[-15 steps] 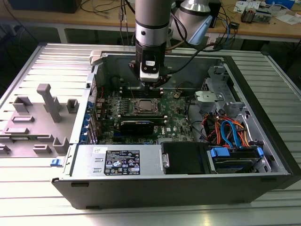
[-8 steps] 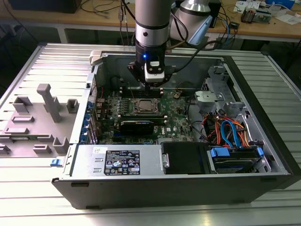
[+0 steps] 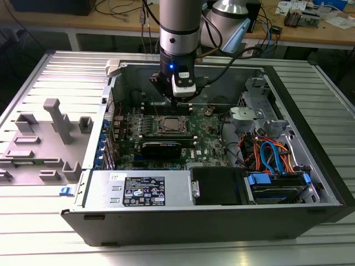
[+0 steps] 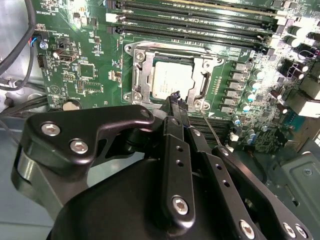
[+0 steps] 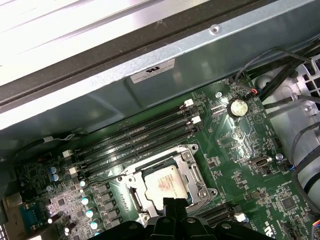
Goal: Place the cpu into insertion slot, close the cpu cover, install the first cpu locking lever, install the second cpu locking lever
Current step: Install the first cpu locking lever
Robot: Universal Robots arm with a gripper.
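Inside the open case, on the green board, the job is looking part done by my read. Gripper is hovering right at the slot edge, tips pressed together, nothing showing btwn them. Cover is lying flat over the slot. The cpu is sitting inside, showing thru the cover's window. One lever is looking unlatched: a thin rod sticking out from a slot corner, just beside the tips. Can't tell if they're touching it.

Risks, big to small:
- **Arm:** the arm is reaching deep into the case, so any sideways drift is risking a knock vs the mem slots or the caps crowding the slot.
- **Cover:** if it isn't fully seated, forcing a lever down is loading the cpu unevenly, prob bending socket pins.
- **Lever:** it's thin and likely springy, so closed tips pushing on it are liable to be slipping off. That would let it snap back or skid the tips onto the board.

Orientation: cpu is lying flat, metal top facing up, edges running parallel w/ the slot rim and mem slots. It's square, so no real long axis. Lever's long axis is running slantwise away from the slot corner, not along the slot's side.
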